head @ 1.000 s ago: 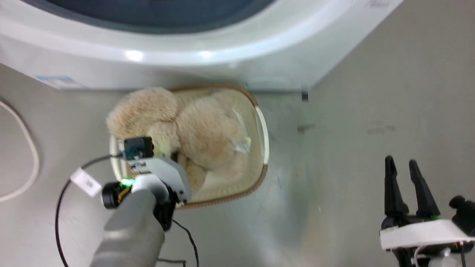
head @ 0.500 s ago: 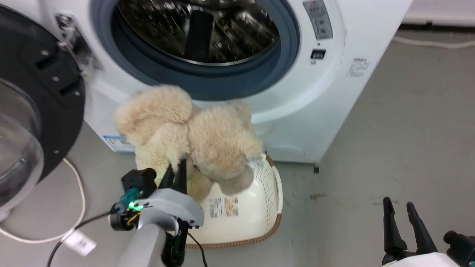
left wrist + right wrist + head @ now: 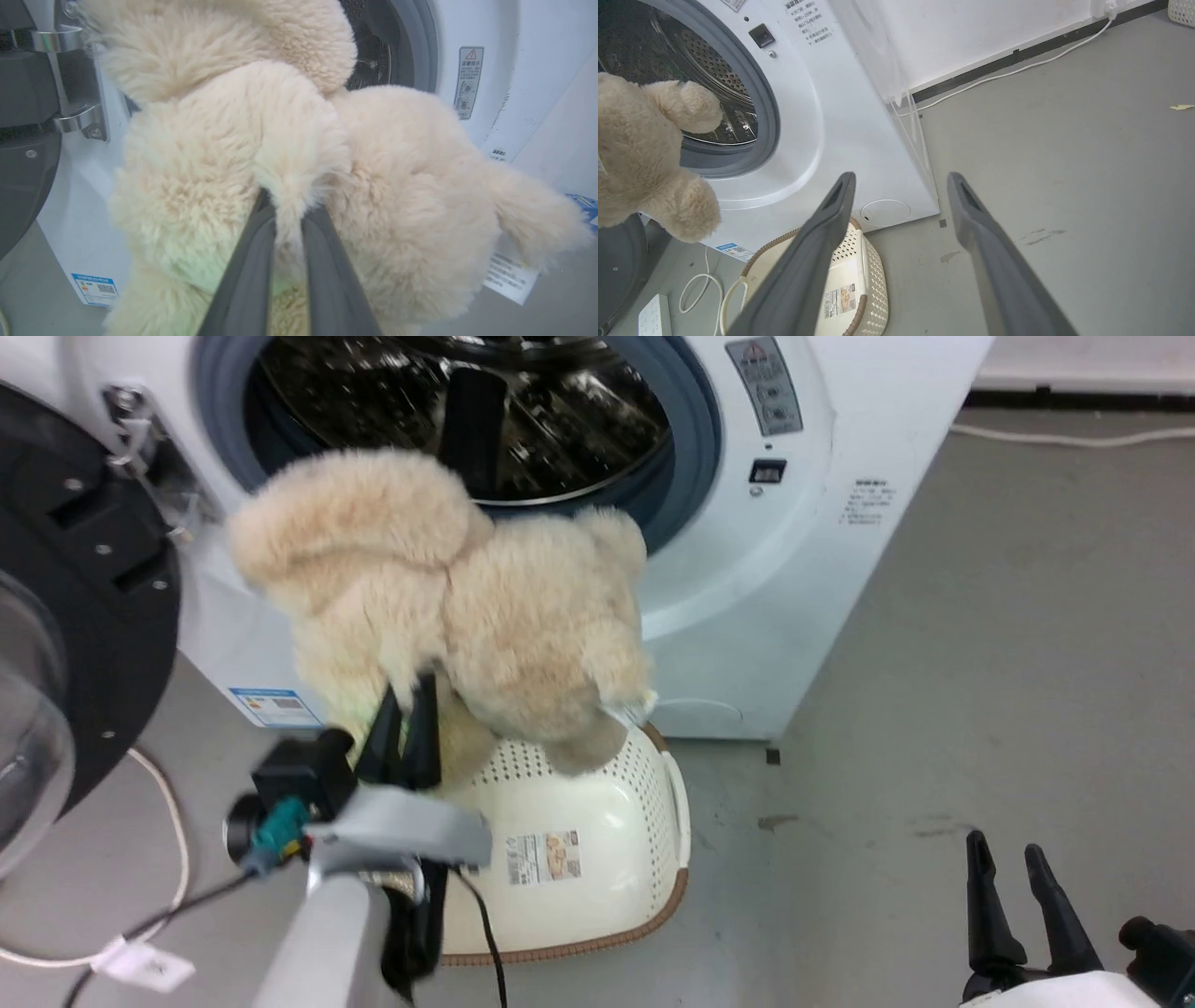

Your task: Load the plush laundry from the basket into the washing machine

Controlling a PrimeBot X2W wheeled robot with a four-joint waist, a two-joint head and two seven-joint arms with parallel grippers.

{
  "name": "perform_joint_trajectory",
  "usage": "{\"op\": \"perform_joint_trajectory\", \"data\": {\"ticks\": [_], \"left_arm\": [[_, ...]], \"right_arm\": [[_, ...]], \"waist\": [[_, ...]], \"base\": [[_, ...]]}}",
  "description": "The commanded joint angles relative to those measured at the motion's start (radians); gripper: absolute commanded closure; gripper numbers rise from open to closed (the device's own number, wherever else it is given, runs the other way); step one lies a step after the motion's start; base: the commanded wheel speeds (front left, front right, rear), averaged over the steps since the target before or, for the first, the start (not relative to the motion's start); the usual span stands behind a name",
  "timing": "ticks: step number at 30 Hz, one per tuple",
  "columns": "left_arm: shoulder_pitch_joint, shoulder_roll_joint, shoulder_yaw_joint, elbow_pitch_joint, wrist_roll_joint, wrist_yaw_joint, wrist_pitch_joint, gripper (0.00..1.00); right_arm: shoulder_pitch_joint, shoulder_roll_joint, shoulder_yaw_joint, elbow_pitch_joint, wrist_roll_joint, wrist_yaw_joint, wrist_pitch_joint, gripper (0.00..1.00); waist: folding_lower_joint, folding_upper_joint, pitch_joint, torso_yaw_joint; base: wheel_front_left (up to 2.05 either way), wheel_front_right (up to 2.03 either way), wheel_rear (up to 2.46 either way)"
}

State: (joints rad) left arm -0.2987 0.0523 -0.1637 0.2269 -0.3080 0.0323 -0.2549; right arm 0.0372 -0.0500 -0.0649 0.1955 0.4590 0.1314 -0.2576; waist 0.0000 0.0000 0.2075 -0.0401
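The beige plush laundry (image 3: 448, 588) hangs in the air above the cream basket (image 3: 597, 803), level with the lower rim of the washing machine (image 3: 747, 579) port. My left gripper (image 3: 408, 709) is shut on a lobe of the plush laundry (image 3: 289, 154) from below. The drum (image 3: 560, 411) is open behind it. The basket (image 3: 850, 275) lies on the floor showing its sticker label. My right gripper (image 3: 1008, 859) stands open low at the right, apart from everything; in its own wrist view the right gripper (image 3: 899, 179) holds nothing, and the plush laundry (image 3: 640, 149) shows at the left.
The black-framed glass door (image 3: 75, 616) stands swung open at the left. A white cable (image 3: 159, 859) loops on the floor by the machine, and a white power strip (image 3: 651, 317) lies near it. Grey floor (image 3: 980, 644) stretches out at the right.
The head camera has tilted up from the basket to the washer port. My left gripper has lifted the plush laundry out of the basket and up toward the port. The right gripper rose a little and shifted slightly sideways.
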Motion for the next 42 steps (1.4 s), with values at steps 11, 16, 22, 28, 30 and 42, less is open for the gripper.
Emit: {"op": "perform_joint_trajectory", "data": {"ticks": [11, 16, 22, 28, 30, 42], "left_arm": [[-0.235, 0.000, 0.095, 0.098, 0.015, -0.039, -0.007, 1.00], [-0.331, 0.011, 0.133, 0.151, 0.031, -0.053, -0.007, 1.00], [-0.449, 0.031, 0.170, 0.193, 0.052, -0.061, -0.007, 1.00], [-0.576, 0.062, 0.195, 0.231, 0.072, -0.075, -0.007, 1.00], [-0.616, 0.071, 0.193, 0.244, 0.086, -0.079, -0.007, 1.00], [-0.819, 0.125, 0.142, 0.385, 0.180, -0.073, -0.007, 1.00]], "right_arm": [[-0.049, 0.000, -0.004, -0.025, 0.007, -0.001, -0.004, 0.00], [-0.071, 0.000, -0.002, -0.034, 0.008, -0.001, -0.004, 0.00], [-0.092, 0.000, -0.002, -0.043, 0.010, -0.001, -0.004, 0.00], [-0.111, 0.000, 0.003, -0.059, 0.011, -0.001, -0.004, 0.00], [-0.116, 0.000, 0.004, -0.063, 0.011, -0.001, -0.004, 0.00], [-0.143, 0.000, 0.023, -0.079, 0.033, -0.001, -0.004, 0.00]], "waist": [[0.0000, 0.0000, 0.127, -0.060], [0.0000, 0.0000, 0.182, -0.077], [0.0000, 0.0000, 0.242, -0.095], [0.0000, 0.0000, 0.308, -0.113], [0.0000, 0.0000, 0.331, -0.119], [0.0000, 0.0000, 0.433, -0.166]], "base": [[0.00, 0.00, 0.00], [0.00, 0.00, 0.00], [0.00, 0.00, 0.00], [0.00, 0.00, 0.00], [0.00, 0.00, 0.00], [0.00, 0.00, 0.00]]}}
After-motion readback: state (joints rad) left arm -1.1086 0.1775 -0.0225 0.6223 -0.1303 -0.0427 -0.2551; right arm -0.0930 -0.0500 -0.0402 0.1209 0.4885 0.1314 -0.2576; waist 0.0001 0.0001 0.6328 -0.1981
